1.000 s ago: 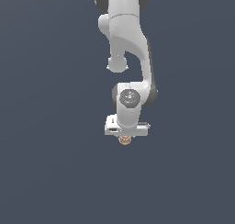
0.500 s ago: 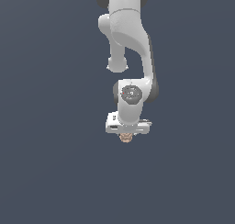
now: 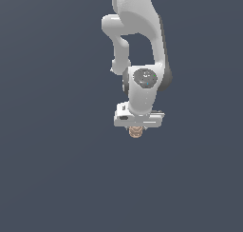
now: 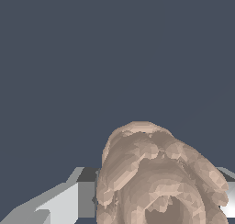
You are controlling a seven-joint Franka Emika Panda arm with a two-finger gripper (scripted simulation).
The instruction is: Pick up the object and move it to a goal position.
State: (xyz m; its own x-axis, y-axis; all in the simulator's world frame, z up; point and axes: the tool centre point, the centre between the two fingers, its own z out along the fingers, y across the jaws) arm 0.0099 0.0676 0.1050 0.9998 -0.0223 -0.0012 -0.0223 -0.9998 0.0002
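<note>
The object (image 3: 135,132) is a small tan, lumpy, ridged thing that pokes out just below the white gripper (image 3: 136,128) in the exterior view. The gripper hangs from the white arm (image 3: 137,45), points down and is shut on the object. In the wrist view the object (image 4: 156,177) fills the near part of the picture, with one grey-white finger (image 4: 59,204) against one side of it and a sliver of the other finger (image 4: 229,198) against the opposite side. Both fingertips are partly hidden behind the object.
A plain dark blue-grey surface (image 3: 57,178) spreads all around the arm. No other objects, containers or edges show in either view.
The arm has carried the gripper and the object slightly up and towards the exterior view's right. The grip on the object looks the same.
</note>
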